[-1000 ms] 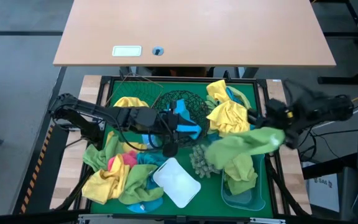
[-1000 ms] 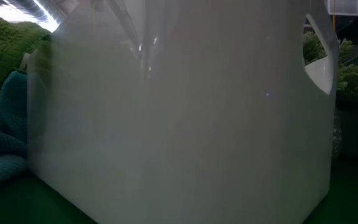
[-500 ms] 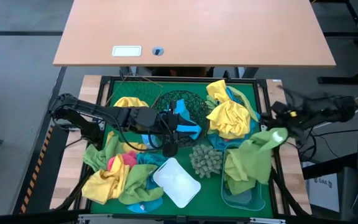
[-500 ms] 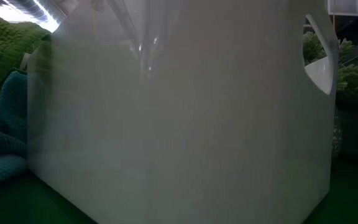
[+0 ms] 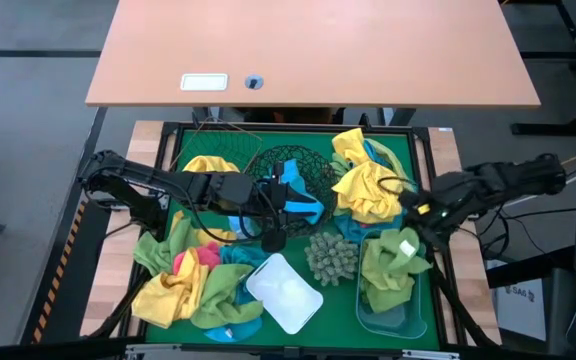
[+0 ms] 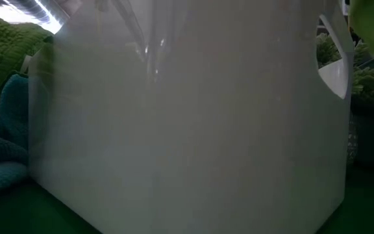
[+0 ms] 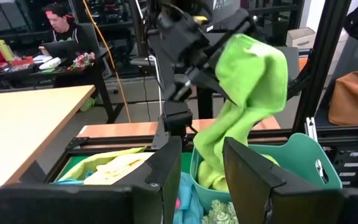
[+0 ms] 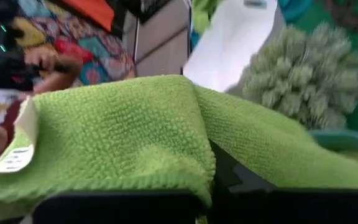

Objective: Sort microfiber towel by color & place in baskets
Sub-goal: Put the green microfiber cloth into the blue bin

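My right gripper [image 5: 423, 212] is shut on a lime green microfiber towel [image 5: 393, 262] that hangs over the translucent blue tub [image 5: 396, 318] at the near right, where other green towels lie. The left wrist view shows this towel [image 7: 253, 81] drooping into the tub [image 7: 294, 155]. My left gripper [image 5: 288, 207] stands open and level above the table's middle, beside the black wire-mesh bowl [image 5: 290, 162], which holds a blue towel [image 5: 288, 178]. Nothing is between its fingers [image 7: 197, 155]. My right gripper pinches the green towel's bunched upper end [image 7: 225, 59] between its two fingers, which come slanting down from the table's right side. The towel hangs slack below them, and its lower end [image 7: 211, 177] rests inside the blue tub. In its own wrist view the cloth [image 8: 135, 130] covers the fingers.
Yellow towels [image 5: 366, 185] lie heaped at the far right and another [image 5: 208, 165] at the far left. A mixed pile of yellow, green and pink towels [image 5: 188, 280] lies near left. The white tub [image 5: 283, 292] and the spiky ball [image 5: 330, 258] stand in the near middle.
My right gripper has come down and a little toward the table's near side, tipping its fingers downward. The green towel, which trailed out sideways over the spiky ball, has swung in and now hangs into the blue tub.
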